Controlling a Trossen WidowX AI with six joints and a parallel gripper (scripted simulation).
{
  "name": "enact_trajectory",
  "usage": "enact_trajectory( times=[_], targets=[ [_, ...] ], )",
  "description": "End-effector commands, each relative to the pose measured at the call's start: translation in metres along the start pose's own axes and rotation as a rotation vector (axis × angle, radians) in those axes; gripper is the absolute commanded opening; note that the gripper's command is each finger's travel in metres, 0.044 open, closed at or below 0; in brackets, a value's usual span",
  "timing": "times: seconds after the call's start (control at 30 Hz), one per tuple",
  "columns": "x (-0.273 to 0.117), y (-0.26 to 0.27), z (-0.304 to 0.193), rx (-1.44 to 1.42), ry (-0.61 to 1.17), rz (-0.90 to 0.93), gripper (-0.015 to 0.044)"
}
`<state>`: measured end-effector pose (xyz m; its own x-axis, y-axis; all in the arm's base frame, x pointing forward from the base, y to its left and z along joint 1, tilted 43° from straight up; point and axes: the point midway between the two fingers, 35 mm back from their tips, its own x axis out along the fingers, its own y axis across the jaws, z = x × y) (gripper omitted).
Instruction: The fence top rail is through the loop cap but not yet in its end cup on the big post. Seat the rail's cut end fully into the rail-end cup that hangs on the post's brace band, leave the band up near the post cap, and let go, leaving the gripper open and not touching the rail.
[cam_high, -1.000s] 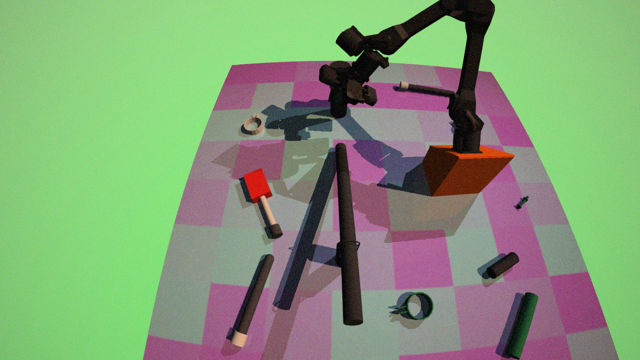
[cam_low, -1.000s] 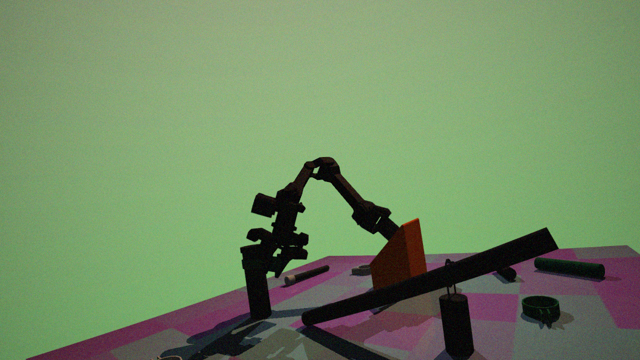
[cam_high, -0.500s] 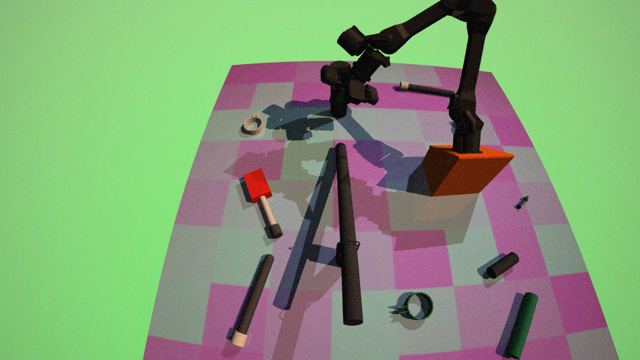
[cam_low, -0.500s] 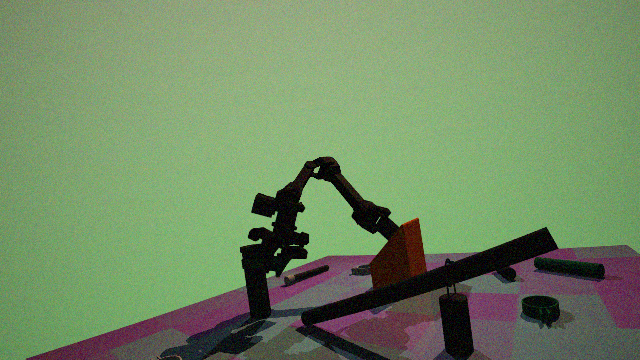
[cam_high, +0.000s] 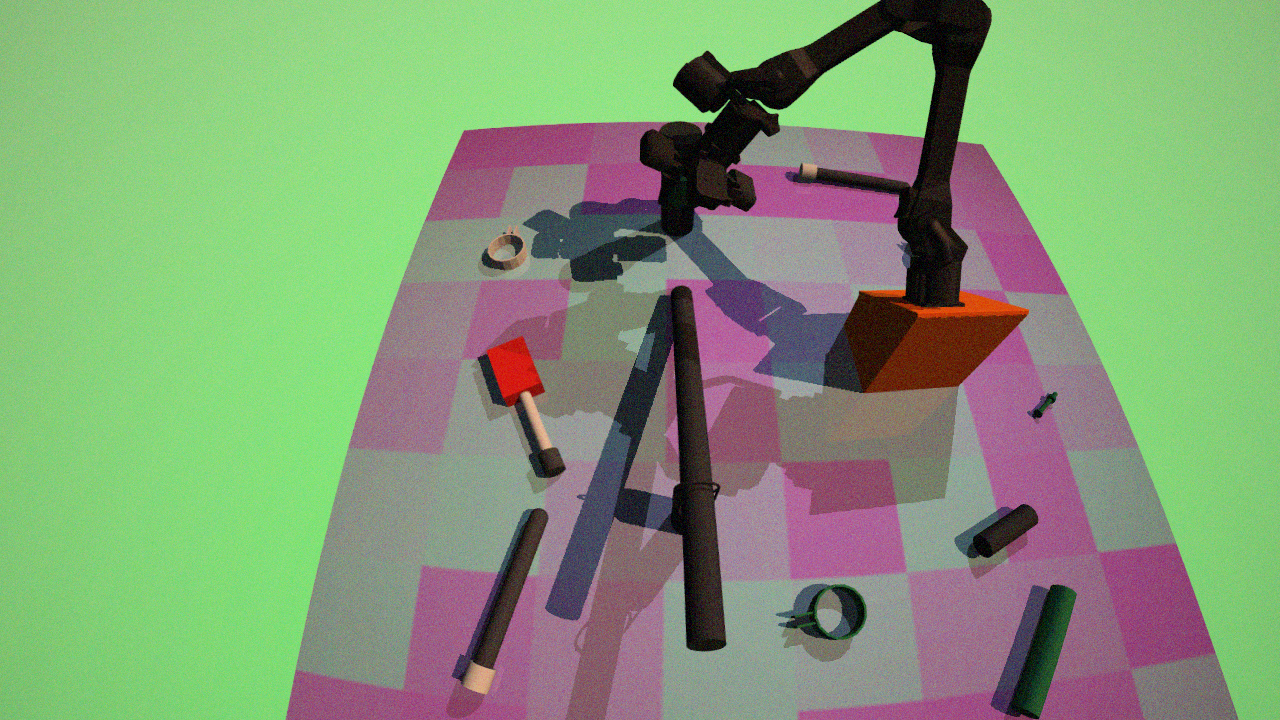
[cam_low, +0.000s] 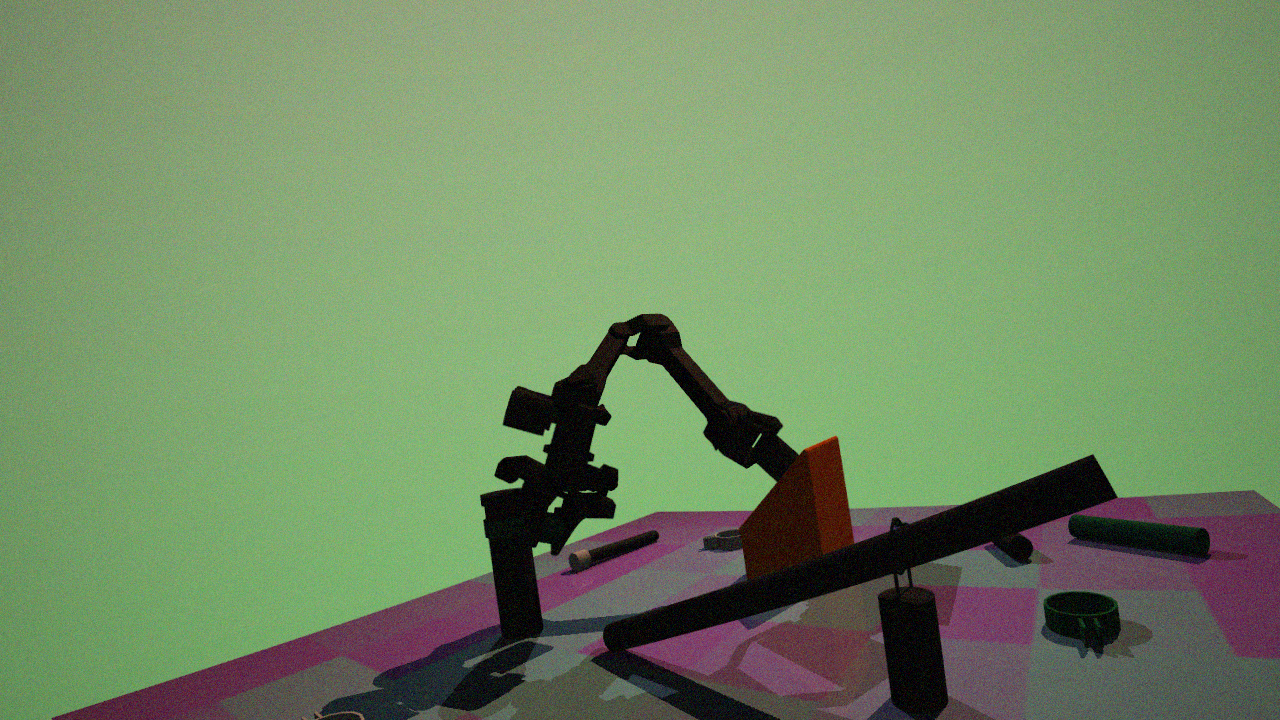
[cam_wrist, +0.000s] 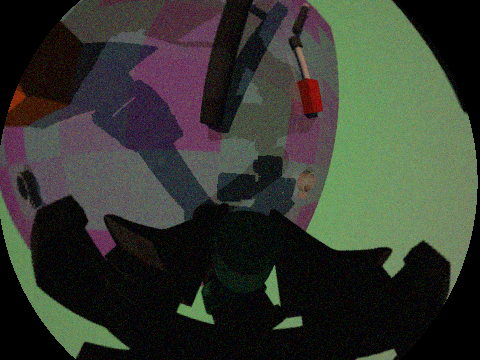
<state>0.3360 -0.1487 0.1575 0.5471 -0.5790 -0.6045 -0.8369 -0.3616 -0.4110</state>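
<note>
The pincer (cam_high: 702, 174) (cam_low: 546, 514) (cam_wrist: 248, 211) is clamped at the head of the big post (cam_high: 677, 219) (cam_low: 520, 591) (cam_wrist: 246, 225), seemingly on the brace band (cam_low: 501, 528) (cam_wrist: 241, 282) (the dark parts there run together, so band and rail-end cup cannot be told apart). The rail (cam_high: 693, 420) (cam_low: 760, 595) (cam_wrist: 225, 65) is not held: it lies tilted through the loop cap (cam_high: 716, 489) (cam_low: 892, 546) above the short post (cam_low: 913, 653), its lower end down near the desk (cam_high: 358, 582) (cam_low: 984, 617) (cam_wrist: 100, 170) and apart from the big post. The rail is still to be seated.

If the band is what is gripped, it could be dragged down from the cap by a low pull, or twisted so that the cup's mouth is turned away from the rail. The post could be tipped by a sideways tug. Later, the rail could be slid out of the loop if it is drawn too far, or jammed on the cup's rim if it is brought in at a slant.

The big post is stood close to the desk's far edge, so little support is left beyond it. Between post and rail end, room for an approach is seen; on one side it is bounded by the orange block (cam_high: 930, 349) (cam_low: 796, 523) (cam_wrist: 45, 112), while the red-headed mallet (cam_high: 514, 368) (cam_wrist: 310, 97) is well apart on the other.
</note>
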Motion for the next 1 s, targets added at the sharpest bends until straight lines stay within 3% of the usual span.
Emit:
enact_trajectory(
  times=[0.0,0.53,0.97],
  targets=[
    [0.0,0.0,0.0,0.0,0.0,0.0,0.0026],
    [-0.011,-0.008,0.015,0.0,-0.007,0.002,0.044],
    [-0.031,-0.019,0.039,0.002,-0.016,0.002,0.044]
  ],
)
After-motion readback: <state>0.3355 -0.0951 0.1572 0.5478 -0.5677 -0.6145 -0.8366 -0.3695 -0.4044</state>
